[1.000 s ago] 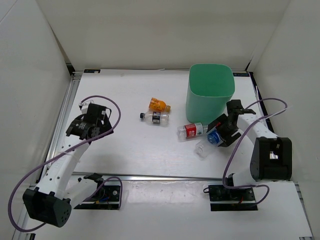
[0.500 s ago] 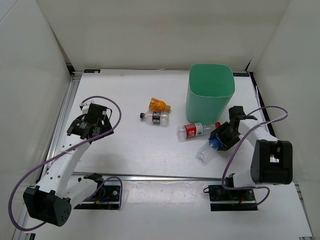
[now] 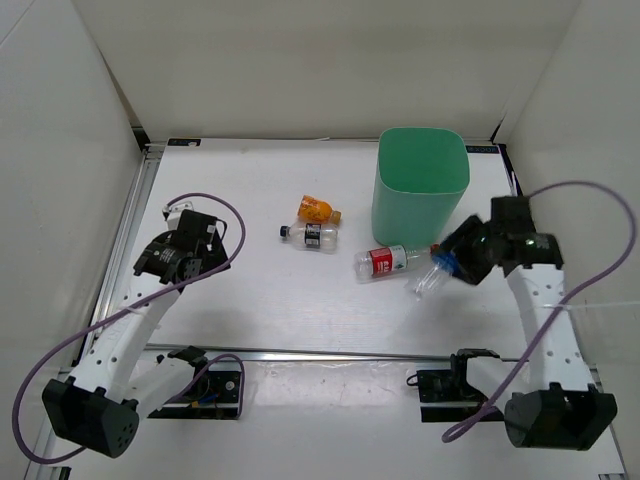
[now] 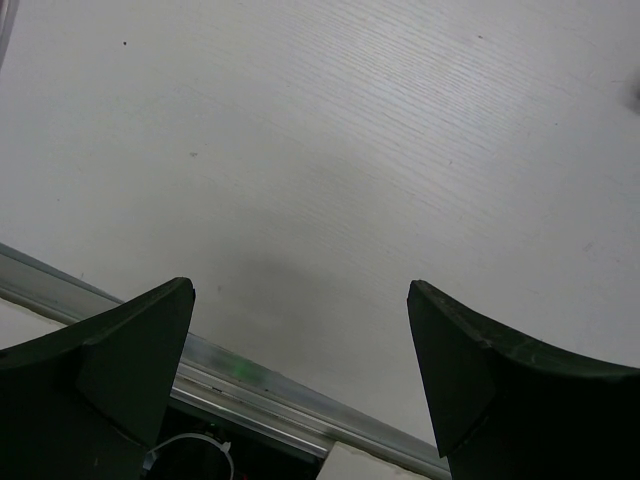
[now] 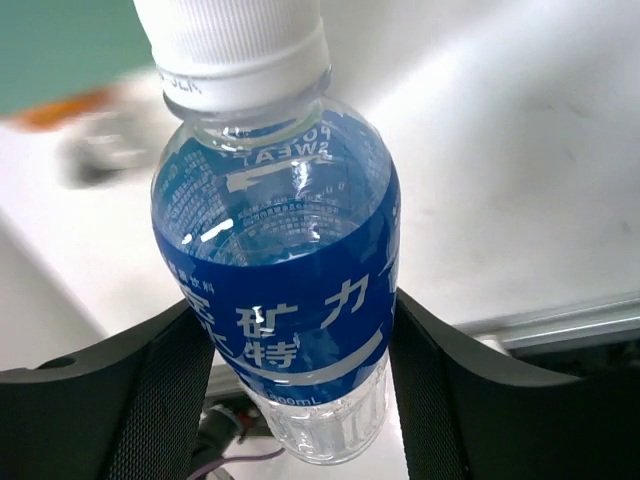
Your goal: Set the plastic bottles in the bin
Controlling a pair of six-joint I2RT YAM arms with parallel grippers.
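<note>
On the wrist view my right gripper [image 5: 295, 325] clamps the blue-label bottle [image 5: 285, 250]. Overhead, the bin [image 3: 421, 185] stands just beside it. My left gripper [image 4: 300, 330] gapes wide, empty.

Glossy clear plastic bottle [image 5: 280, 260] (matt table [image 4: 350, 150])

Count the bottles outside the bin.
4: orange bottle and dark-label bottle mid-table, red-label bottle lying near the bin, blue-label bottle held in the right jaws. None look hidden.

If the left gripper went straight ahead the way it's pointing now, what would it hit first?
Probably the bare table: the open left gripper has only that white surface ahead between its fingers, nothing else in line.
</note>
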